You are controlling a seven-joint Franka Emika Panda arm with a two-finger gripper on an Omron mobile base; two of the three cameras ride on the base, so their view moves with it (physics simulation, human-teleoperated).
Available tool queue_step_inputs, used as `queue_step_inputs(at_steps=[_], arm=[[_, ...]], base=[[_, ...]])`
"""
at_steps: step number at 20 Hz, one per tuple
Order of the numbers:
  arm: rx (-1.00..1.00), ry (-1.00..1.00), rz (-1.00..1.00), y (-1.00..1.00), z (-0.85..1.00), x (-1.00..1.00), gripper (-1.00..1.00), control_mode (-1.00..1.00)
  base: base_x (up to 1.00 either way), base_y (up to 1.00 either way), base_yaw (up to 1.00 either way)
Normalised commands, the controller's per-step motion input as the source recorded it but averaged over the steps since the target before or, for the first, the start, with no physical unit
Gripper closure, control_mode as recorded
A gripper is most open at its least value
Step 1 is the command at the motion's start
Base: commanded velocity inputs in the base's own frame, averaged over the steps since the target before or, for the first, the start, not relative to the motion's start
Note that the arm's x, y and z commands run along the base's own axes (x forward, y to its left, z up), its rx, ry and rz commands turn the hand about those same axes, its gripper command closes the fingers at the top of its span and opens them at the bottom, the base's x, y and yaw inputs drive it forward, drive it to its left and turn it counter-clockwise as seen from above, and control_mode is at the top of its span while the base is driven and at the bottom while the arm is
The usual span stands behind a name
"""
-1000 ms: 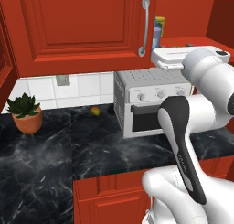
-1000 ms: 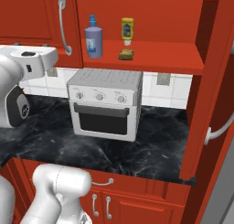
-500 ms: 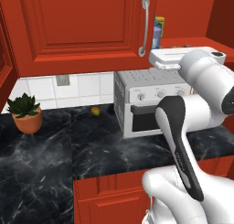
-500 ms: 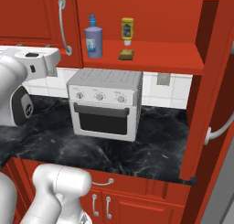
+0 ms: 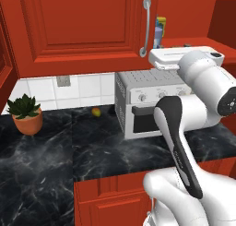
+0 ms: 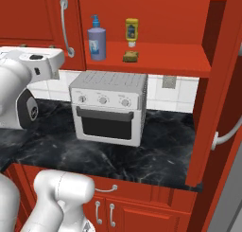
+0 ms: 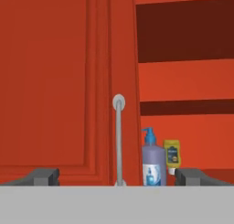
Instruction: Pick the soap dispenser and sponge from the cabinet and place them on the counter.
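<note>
On the red shelf of the cabinet (image 6: 156, 56), at the upper middle of the right base view, stood the soap dispenser (image 6: 96, 39), with a yellow squeeze bottle (image 6: 132, 32) to its right and the sponge (image 6: 130, 57) lying just in front of that bottle. Below them a toaster oven (image 6: 109, 107) sat on the counter (image 6: 160, 153). At the bottom of the hand view, the gripper (image 7: 116, 176) was spread wide and held nothing, its fingertips (image 7: 43, 176) flanking a door handle (image 7: 119, 141) and the dispenser.

Soap dispenser (image 6: 97, 39) left of sponge (image 6: 130, 57) on cabinet (image 6: 184, 56) shelf.
</note>
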Motion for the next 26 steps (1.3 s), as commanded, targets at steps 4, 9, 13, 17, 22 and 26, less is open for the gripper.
queue_step_inputs(at_steps=[4,9,13,17,22,26], arm=[[0.00,-0.01,0.00,0.00,-0.06,0.13,-1.00,-1.00],[0.00,0.00,0.00,0.00,-0.05,0.15,-1.00,-1.00],[0.00,0.00,0.00,0.00,0.00,0.15,-1.00,-1.00],[0.00,0.00,0.00,0.00,-0.01,0.17,-1.00,-1.00],[0.00,0.00,0.00,0.00,-0.02,0.16,-1.00,-1.00],[0.00,0.00,0.00,0.00,-0.03,0.16,-1.00,-1.00]], base=[[0.00,0.00,0.00],[0.00,0.00,0.00],[0.00,0.00,0.00],[0.00,0.00,0.00],[0.00,0.00,0.00],[0.00,0.00,0.00]])
